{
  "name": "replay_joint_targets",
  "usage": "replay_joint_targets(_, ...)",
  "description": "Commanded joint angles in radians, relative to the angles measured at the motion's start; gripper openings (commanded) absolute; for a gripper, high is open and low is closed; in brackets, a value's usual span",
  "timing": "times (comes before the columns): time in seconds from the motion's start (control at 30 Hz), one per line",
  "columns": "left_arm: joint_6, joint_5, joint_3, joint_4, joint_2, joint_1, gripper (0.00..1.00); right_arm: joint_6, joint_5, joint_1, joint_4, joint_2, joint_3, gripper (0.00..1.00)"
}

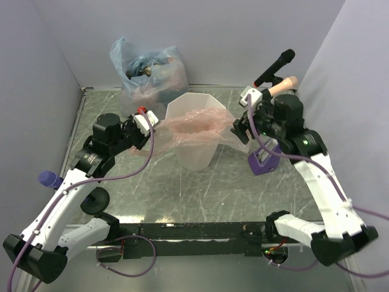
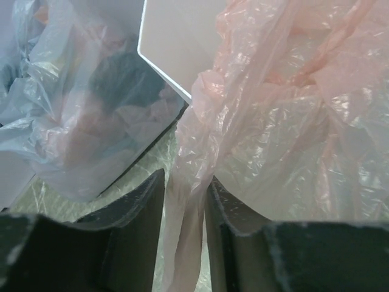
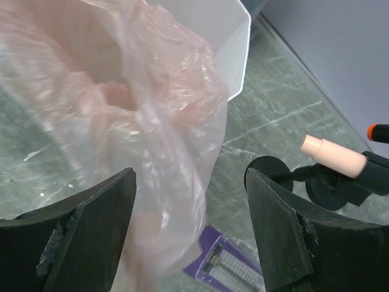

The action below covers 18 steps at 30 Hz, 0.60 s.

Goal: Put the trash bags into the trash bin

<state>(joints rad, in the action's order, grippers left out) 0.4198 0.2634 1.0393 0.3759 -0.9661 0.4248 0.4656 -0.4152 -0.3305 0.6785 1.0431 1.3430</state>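
The white faceted trash bin stands mid-table. A thin pink trash bag lies across its mouth and spills over both sides. My left gripper is at the bin's left rim, closing on a twisted strip of the pink bag; the left wrist view shows the strip between the fingers of the left gripper, beside the bin's wall. My right gripper is open at the bin's right rim. In the right wrist view, the pink bag hangs loose between the wide-open right gripper, near its left finger, in front of the bin.
A stuffed clear-bluish bag sits behind the bin at the back left, also showing in the left wrist view. A purple object lies on the table under the right gripper. A black microphone and a peach cylinder stand at the back right.
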Motion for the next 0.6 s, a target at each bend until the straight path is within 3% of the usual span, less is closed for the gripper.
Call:
replay_joint_targets(0.0, -0.003, -0.053, -0.041, -0.095, 0.004, -0.001, 0.35, 0.051, 0.000, 0.004, -0.092, 0.069, 0.031, 0.78)
replay_joint_targets(0.07, 0.011, -0.069, -0.051, -0.109, -0.002, -0.001, 0.32, 0.056, -0.013, 0.005, -0.103, 0.084, 0.025, 0.73)
replay_joint_targets(0.13, 0.011, -0.082, -0.056, -0.126, -0.013, -0.001, 0.27, 0.056, -0.030, 0.005, -0.115, 0.100, 0.022, 0.54)
replay_joint_targets(0.23, -0.001, -0.121, -0.077, -0.175, -0.023, -0.003, 0.09, 0.028, -0.027, 0.011, -0.149, 0.124, 0.019, 0.29)
replay_joint_targets(0.27, -0.007, -0.136, -0.087, -0.195, -0.026, -0.006, 0.01, 0.016, -0.033, 0.021, -0.158, 0.133, 0.022, 0.24)
replay_joint_targets(0.3, -0.012, -0.156, -0.091, -0.210, -0.032, -0.009, 0.01, 0.001, -0.048, 0.031, -0.165, 0.146, 0.028, 0.19)
replay_joint_targets(0.57, -0.067, -0.260, -0.101, -0.400, -0.147, -0.031, 0.01, -0.108, -0.128, 0.111, -0.218, 0.281, 0.117, 0.15)
